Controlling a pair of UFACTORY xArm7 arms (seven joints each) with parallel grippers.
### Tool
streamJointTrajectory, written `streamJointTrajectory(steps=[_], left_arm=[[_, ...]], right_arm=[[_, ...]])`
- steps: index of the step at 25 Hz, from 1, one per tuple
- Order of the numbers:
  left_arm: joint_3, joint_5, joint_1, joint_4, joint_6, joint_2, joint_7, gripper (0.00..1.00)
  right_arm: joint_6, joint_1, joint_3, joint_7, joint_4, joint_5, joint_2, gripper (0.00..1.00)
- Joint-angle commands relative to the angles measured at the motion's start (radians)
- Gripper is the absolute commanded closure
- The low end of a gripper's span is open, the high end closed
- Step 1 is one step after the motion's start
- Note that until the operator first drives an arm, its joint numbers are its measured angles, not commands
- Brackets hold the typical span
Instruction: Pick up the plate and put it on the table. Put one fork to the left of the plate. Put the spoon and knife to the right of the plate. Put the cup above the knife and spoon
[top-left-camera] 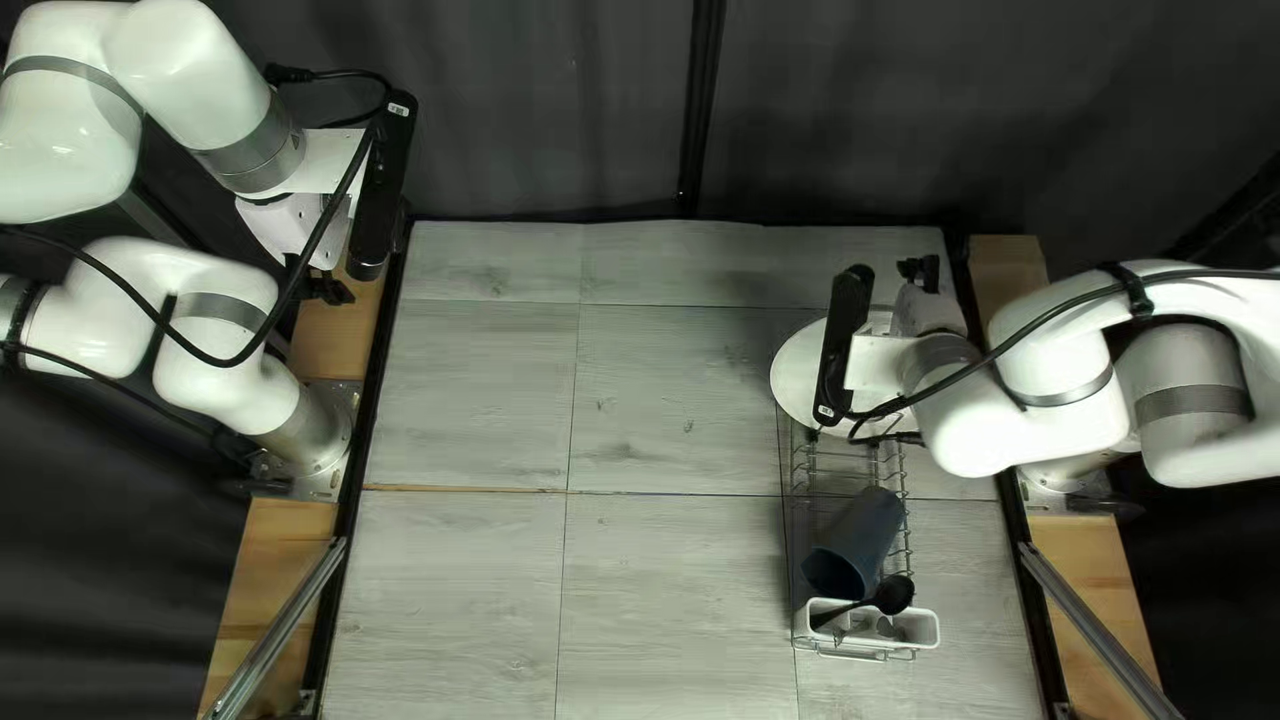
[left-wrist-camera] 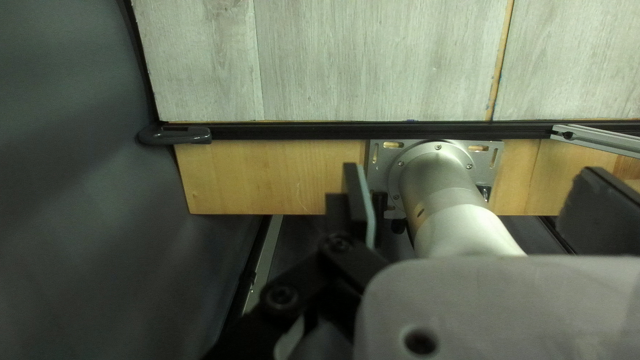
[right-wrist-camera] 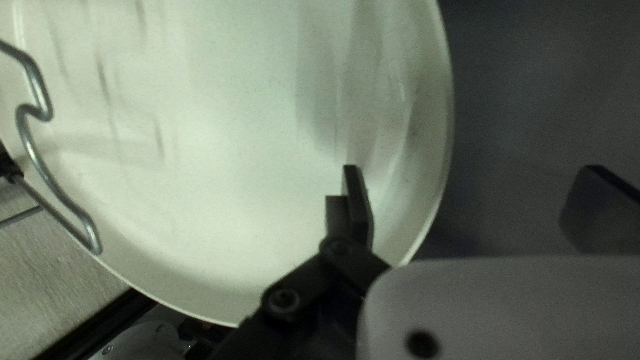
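While right pincer [top-left-camera: 920, 274] gapes at plate [top-left-camera: 796, 374], rack [top-left-camera: 908, 534] holds cup [top-left-camera: 858, 540].

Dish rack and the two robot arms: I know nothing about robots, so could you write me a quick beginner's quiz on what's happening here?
1. Multiple choice: what colour is the cup lying in the dish rack?
a) bright red
b) dark blue
c) yellow

2. True or false: the left gripper stands open.

3. Fill in the blank: the gripper at the plate belongs to the ____ arm.

Key: 1: b. 2: true. 3: right.
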Motion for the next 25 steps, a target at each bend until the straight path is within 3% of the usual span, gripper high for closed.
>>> streamJointTrajectory(steps=[1,3,4,5,16,20,25], left_arm=[[0.0,0.0,0.0,0.0,0.0,0.0,0.0,0.0],[0.0,0.0,0.0,0.0,0.0,0.0,0.0,0.0],[0.0,0.0,0.0,0.0,0.0,0.0,0.0,0.0],[0.0,0.0,0.0,0.0,0.0,0.0,0.0,0.0],[0.0,0.0,0.0,0.0,0.0,0.0,0.0,0.0],[0.0,0.0,0.0,0.0,0.0,0.0,0.0,0.0],[0.0,0.0,0.0,0.0,0.0,0.0,0.0,0.0]], right_arm=[[0.006,-0.001,0.007,0.013,0.001,-0.008,0.006,0.17],[0.005,-0.002,0.007,0.015,0.0,-0.01,0.006,0.48],[0.006,-0.002,0.008,0.016,0.0,-0.011,0.006,0.95],[0.006,-0.002,0.008,0.017,0.001,-0.011,0.007,1.0],[0.036,-0.002,0.011,0.014,0.011,-0.005,-0.011,1.0],[0.071,0.005,-0.003,-0.035,0.034,0.013,-0.077,1.0],[0.086,-0.003,-0.088,-0.165,0.092,0.038,-0.171,1.0]])
